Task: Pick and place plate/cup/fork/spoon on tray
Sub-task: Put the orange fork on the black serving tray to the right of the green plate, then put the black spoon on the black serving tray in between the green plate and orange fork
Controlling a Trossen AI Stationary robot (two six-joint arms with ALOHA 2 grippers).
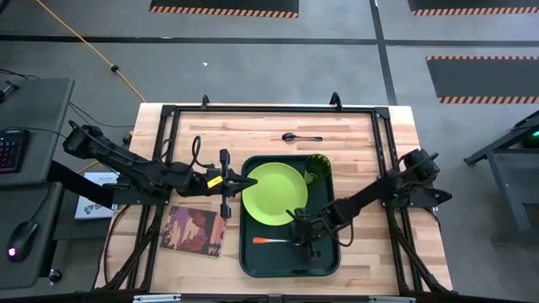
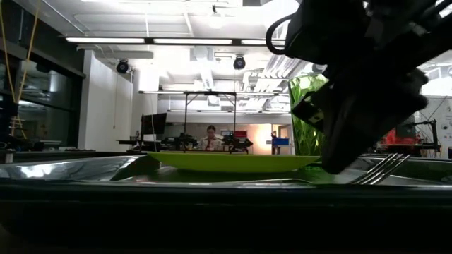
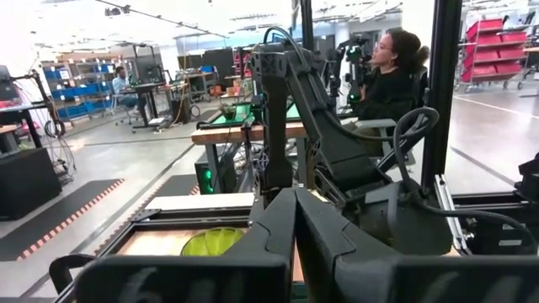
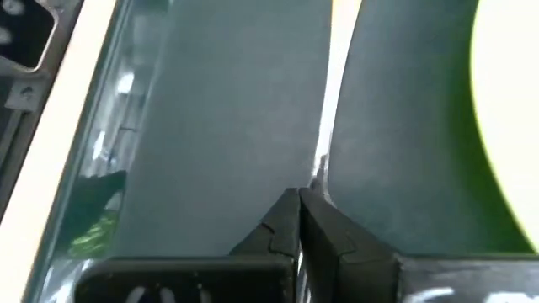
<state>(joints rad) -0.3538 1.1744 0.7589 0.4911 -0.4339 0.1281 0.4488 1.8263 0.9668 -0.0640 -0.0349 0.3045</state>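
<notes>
The dark green tray (image 1: 328, 252) lies on the table at the near middle. The lime-green plate (image 1: 274, 192) rests flat on the tray's far half; it also shows in the low view (image 2: 233, 161). The dark-green cup (image 1: 317, 167) stands in the tray's far right corner. The fork (image 1: 271, 241), orange handle toward the left, lies on the tray's near half. The dark spoon (image 1: 301, 136) lies on the table beyond the tray. My right gripper (image 1: 298, 239) is down at the fork's metal end. My left gripper (image 1: 251, 182) is shut and empty, level over the plate's left edge. My right gripper is shut at the fork's silver metal end (image 4: 318, 172), with nothing between its two fingertips. The fingers slant down from the table's right side. The fork lies on the tray floor, and its tines (image 2: 385, 168) show beside the fingers in the low view.
A reddish-brown patterned mat (image 1: 194, 229) lies on the table left of the tray. The black frame rails (image 1: 164, 151) run along the table's edges. A person (image 3: 383, 76) sits in the room beyond the table.
</notes>
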